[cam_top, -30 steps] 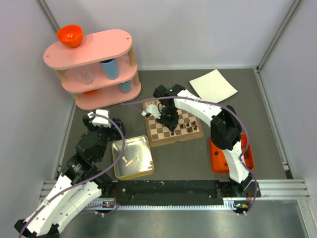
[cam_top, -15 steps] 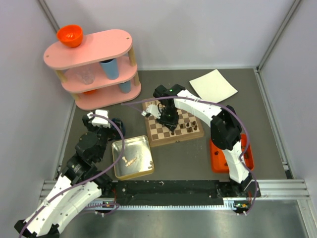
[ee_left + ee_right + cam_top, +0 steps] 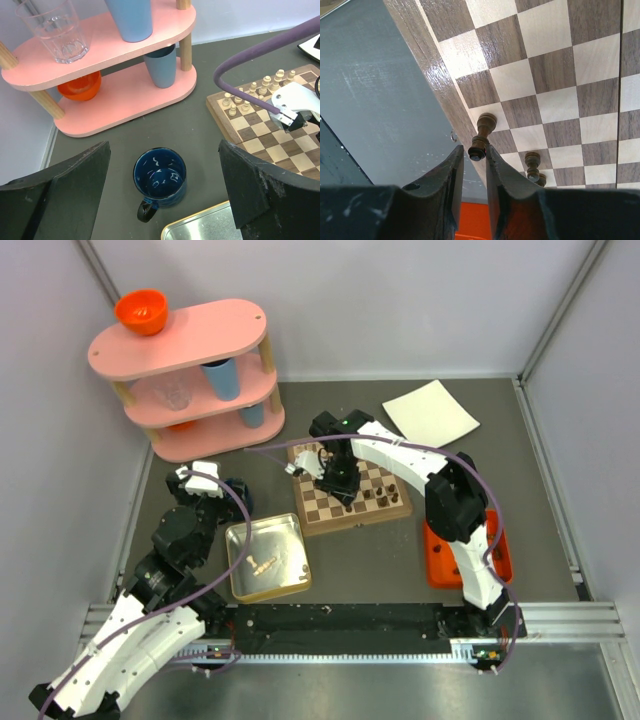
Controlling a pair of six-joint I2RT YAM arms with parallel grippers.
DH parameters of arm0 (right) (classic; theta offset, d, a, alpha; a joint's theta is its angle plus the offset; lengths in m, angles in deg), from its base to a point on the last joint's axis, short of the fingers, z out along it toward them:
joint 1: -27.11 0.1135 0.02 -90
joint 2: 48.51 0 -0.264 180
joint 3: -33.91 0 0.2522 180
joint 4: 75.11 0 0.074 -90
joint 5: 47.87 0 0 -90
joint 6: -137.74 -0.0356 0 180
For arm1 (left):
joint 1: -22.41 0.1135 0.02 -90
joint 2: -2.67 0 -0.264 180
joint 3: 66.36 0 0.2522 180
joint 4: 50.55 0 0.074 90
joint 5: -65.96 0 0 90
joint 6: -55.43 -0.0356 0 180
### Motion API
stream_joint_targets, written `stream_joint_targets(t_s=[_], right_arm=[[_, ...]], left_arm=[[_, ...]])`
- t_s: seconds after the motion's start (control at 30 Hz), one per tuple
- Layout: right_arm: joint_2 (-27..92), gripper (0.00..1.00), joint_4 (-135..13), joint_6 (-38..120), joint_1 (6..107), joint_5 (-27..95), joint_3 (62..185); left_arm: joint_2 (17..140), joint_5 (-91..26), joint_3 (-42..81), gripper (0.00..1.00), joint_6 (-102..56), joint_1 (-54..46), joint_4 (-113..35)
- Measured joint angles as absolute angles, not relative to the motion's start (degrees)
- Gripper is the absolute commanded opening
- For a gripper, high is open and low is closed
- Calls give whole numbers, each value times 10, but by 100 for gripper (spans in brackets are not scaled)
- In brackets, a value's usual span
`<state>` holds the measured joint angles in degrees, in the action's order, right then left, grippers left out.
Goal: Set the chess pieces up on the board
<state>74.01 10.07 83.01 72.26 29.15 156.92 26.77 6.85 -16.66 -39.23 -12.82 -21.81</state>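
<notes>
Dark brown pawn (image 3: 481,137), lower centre, sits between the right gripper (image 3: 476,150)'s narrow jaws (pinched or not, can't tell), so I'd widen before lifting straight off the board (image 3: 555,75); left gripper (image 3: 162,147) gapes.

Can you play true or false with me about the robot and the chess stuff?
1. The blue mug sits on the pink shelf. False: it stands on the table in front of the shelf.
2. A dark chess piece stands on the board between the right tool's fingers. True.
3. The left tool is holding a cup. False: it is open and empty.
4. An orange bowl sits on top of the shelf. True.
5. The silver tin is empty. False: a few small things lie in it.
</notes>
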Motion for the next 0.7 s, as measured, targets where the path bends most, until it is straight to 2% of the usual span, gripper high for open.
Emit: stream_joint_targets(t_s=[0.1,0.13,0.23,0.57,0.7], right_arm=[[740,28,101,827,723,284,1570],[740,35,102,826,723,283,1571],[740,42,105,822,723,279,1584],[737,44,107,821,722,290,1630],[723,44,111,821,715,290,1630]], left_arm=[[268,69,-167,94,-392,-128,-218],[268,69,-167,94,-392,-128,-218],[268,69,-167,94,-392,-128,-218],[268,69,-167,94,-392,-128,-218],[268,69,-167,99,-392,-128,-218]])
